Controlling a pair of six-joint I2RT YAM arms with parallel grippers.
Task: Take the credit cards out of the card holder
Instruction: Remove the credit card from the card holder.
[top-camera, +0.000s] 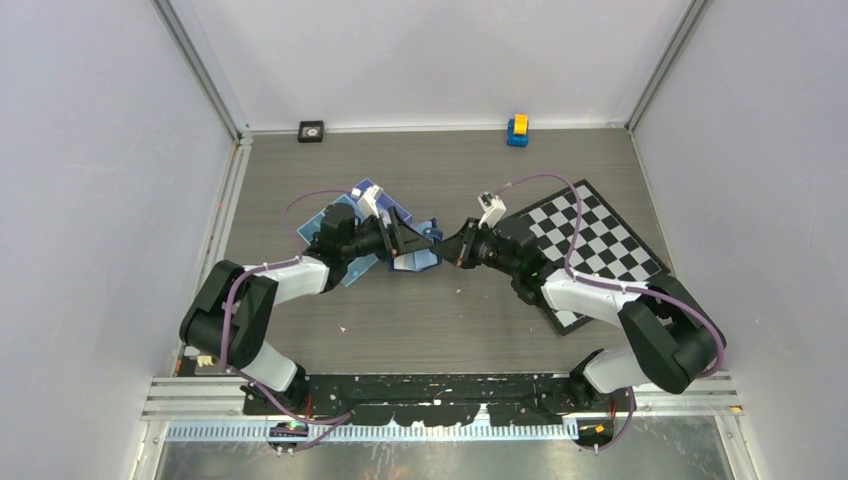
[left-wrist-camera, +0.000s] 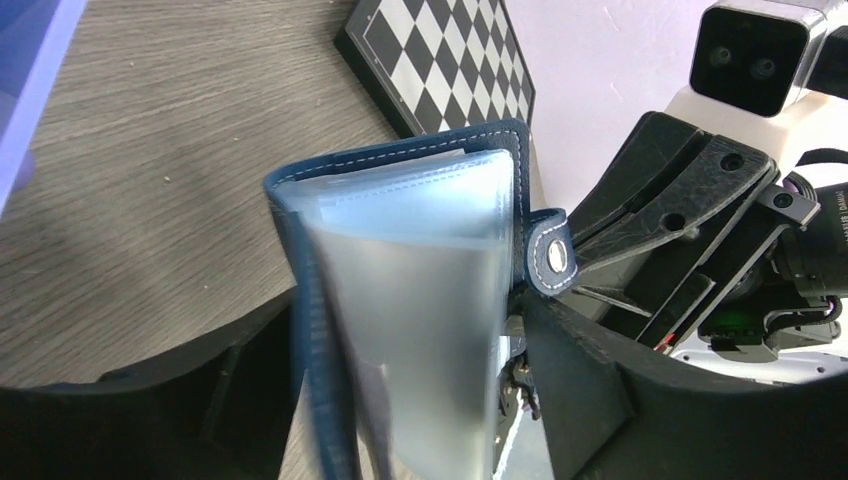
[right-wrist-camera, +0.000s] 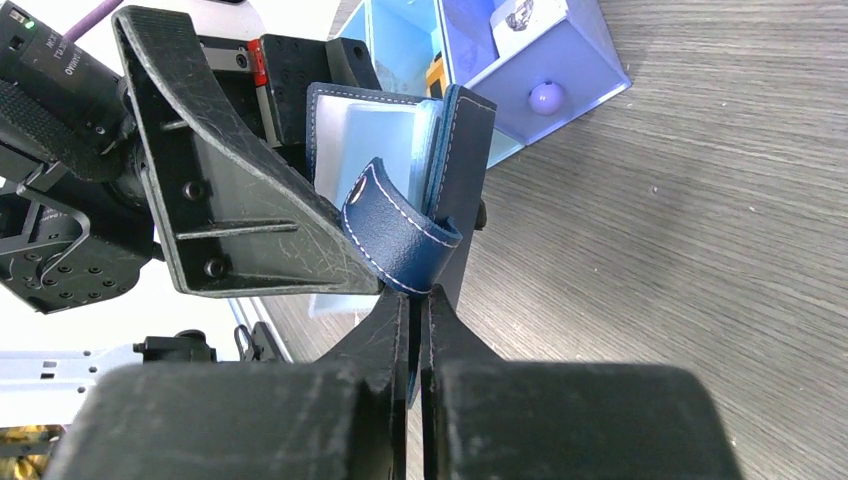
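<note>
The card holder (top-camera: 418, 254) is a navy wallet held above the table between both grippers. My left gripper (top-camera: 412, 243) is closing on it; in the left wrist view the card holder (left-wrist-camera: 400, 300) stands between the jaws, open, showing cloudy clear sleeves and its snap strap (left-wrist-camera: 556, 257). My right gripper (top-camera: 460, 246) is shut on the edge of the navy cover (right-wrist-camera: 470, 160), just below the curled strap (right-wrist-camera: 395, 235). The right gripper (right-wrist-camera: 415, 300) has its fingers pressed together on that thin edge. No credit cards show clearly in the sleeves.
A chessboard (top-camera: 590, 245) lies at the right under the right arm. A light-blue compartment tray (right-wrist-camera: 570, 70) sits behind the left gripper, with a purple knob on its outside and something small and orange (right-wrist-camera: 435, 72) in it. A blue-yellow toy (top-camera: 517, 130) and a black square (top-camera: 311, 131) sit at the back.
</note>
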